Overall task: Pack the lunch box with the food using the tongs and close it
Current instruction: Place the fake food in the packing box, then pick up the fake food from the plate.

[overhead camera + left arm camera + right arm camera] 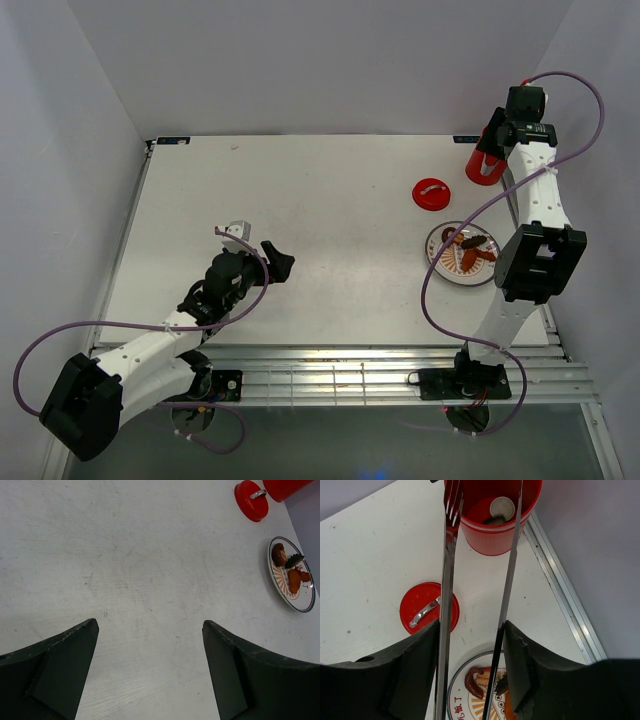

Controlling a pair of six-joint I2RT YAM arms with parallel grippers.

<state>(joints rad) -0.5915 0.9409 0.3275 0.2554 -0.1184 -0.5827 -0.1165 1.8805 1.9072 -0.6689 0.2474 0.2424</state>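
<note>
The red lunch box (496, 535) stands open at the table's far right, also in the top view (483, 166), with something pale inside it. Its round red lid (429, 611) with a metal handle lies flat beside it (432, 192). My right gripper (471, 627) is half open around the silver tongs (508, 580); their two arms stand apart and their tips reach over the box's mouth. Brown food pieces (473, 679) lie on the orange-patterned plate (436, 256). My left gripper (150, 625) hangs open over bare table, far left of all this (258, 246).
A metal rail (565, 595) runs along the table's right edge next to the box and plate. White walls close the table at the back and sides. From the left wrist the lid (251, 500) and plate (309, 605) show far off at the upper right.
</note>
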